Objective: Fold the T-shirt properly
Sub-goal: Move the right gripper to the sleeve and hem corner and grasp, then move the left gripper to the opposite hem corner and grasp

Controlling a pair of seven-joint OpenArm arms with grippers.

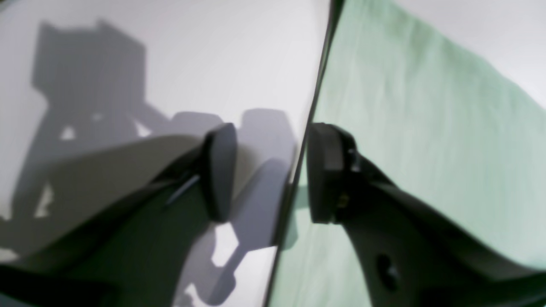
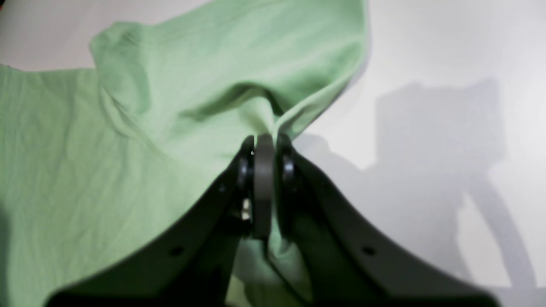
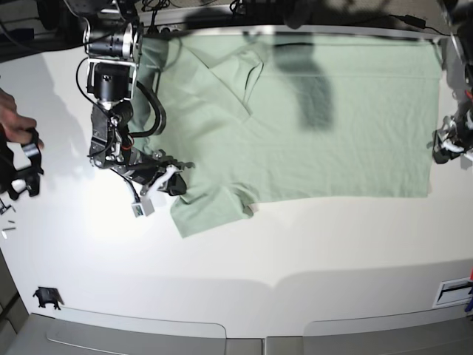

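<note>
The right gripper [image 2: 263, 140] is closed on a pinch of the T-shirt [image 3: 325, 126], near the sleeve at the garment's lower corner on the base view's left side. The left gripper [image 1: 271, 170] stands with its jaws apart, one pad on each side of the shirt's straight edge and nothing between them that is clearly pinched — I judge it is not holding the cloth.

The T-shirt lies spread over the upper half of the white table [image 3: 236, 259], mostly flat, with the sleeve [image 3: 211, 211] bunched and turned toward the right gripper.

As for handling, the cloth looks light, thin and very soft. It rises into a small peak where it is pinched, and folds run out from that point, so it will drag and wrinkle rather than slide as one piece. Good places to hold are probably the hem corners and the shoulder seams, where the cloth is doubled, and both arms should lift together to keep it from sagging.

The base view gives the whole outline of the shirt and both arms at its opposite ends — the wrist views do not. The right wrist view alone shows the cloth really caught between the pads. The left wrist view alone shows the gap between those pads and the edge running through it.
</note>
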